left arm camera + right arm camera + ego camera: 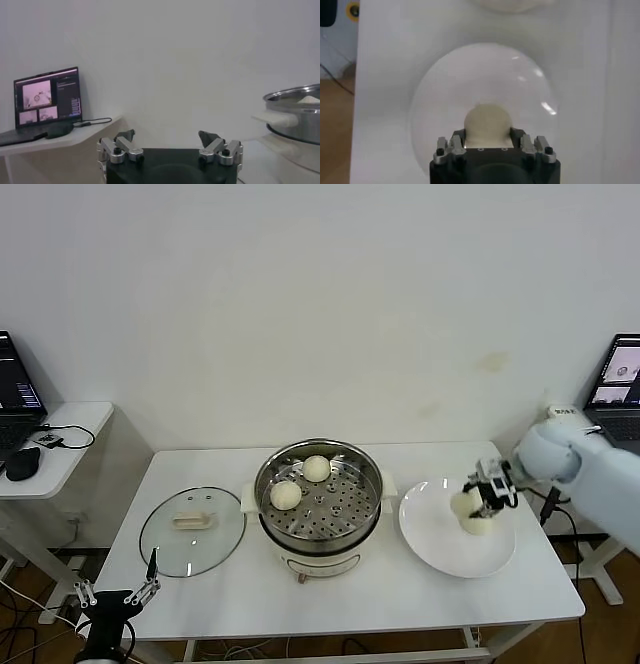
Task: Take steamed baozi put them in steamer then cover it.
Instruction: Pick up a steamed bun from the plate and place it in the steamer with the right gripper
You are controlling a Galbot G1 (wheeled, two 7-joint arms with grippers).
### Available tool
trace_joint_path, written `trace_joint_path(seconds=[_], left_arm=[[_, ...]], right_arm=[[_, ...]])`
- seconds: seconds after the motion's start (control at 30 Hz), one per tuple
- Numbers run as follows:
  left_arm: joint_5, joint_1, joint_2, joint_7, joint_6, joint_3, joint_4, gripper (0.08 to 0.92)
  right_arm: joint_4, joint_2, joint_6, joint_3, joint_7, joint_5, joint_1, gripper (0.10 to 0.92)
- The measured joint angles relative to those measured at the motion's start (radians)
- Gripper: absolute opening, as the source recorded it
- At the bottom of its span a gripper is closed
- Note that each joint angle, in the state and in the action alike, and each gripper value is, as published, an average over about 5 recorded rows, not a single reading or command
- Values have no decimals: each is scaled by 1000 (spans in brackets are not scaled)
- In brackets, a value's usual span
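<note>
From my remote station I see the right gripper (pixel 481 502) down over the flat white plate (pixel 432 534) at the right end of the white table (pixel 220 579), its 2 metal fingers (pixel 516 137) closed against the sides of a smooth, cream-white bun (pixel 487 123); in the head view the same bun (pixel 478 524) shows just below the gripper, partly hidden by it. In the middle of the table stands the steamer (pixel 319 496), a round pot of shiny stainless steel on a white base with small side handles, and 2 more round buns (pixel 301 482) sit side by side on its perforated tray, toward the far left of the pot. The lid (pixel 192 530), a round disc of clear glass with a metal rim and a cream oblong handle, lies flat on the table just left of the steamer, not on it. My left gripper (pixel 115 594) hangs idle off the near left corner of the table, well apart from everything, jaws spread wide with nothing between them. A dark laptop (pixel 18 394) and a black mouse (pixel 22 462) rest on a small side table (pixel 70 429) at the far left, against the plain white wall.
</note>
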Motion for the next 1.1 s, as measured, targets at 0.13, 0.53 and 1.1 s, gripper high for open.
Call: trace_joint_path(seconds=[0.13, 0.53, 1.1], left_arm=[[0, 3, -3, 0, -2, -2, -4, 823], [0, 14, -15, -1, -16, -21, -3, 823], [1, -13, -32, -2, -8, -18, -10, 823]], right_arm=[[10, 44, -7, -65, 5, 56, 128, 568], [15, 269, -3, -218, 53, 190, 325, 577], [-12, 524, 149, -360, 81, 147, 280, 577]])
